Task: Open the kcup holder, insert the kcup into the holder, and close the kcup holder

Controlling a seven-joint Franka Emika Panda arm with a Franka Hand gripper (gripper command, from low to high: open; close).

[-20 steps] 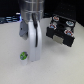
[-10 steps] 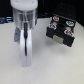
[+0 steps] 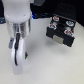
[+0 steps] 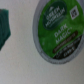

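Note:
The kcup (image 4: 57, 31) fills much of the wrist view: a round pod with a green lid and a white rim, lying on the pale table. A teal finger pad (image 4: 6, 27) shows beside it, apart from the lid. In the exterior view my white gripper (image 3: 18, 61) reaches down to the table at the exterior view's left, its fingers apart, and hides part of the kcup. The kcup holder (image 3: 59, 37) is a black box at the exterior view's right, well away from the gripper. I cannot tell whether its tray is slid out.
Several round pods (image 3: 61, 25) with dark and red tops sit in the holder's upper slots. The arm's white body (image 3: 19, 17) rises above the gripper. Pale table surface (image 3: 50, 65) lies between the gripper and the holder.
The gripper has come down and toward the exterior view's left. The green kcup that showed beside it one second ago is now partly covered by the fingers. The holder has not moved.

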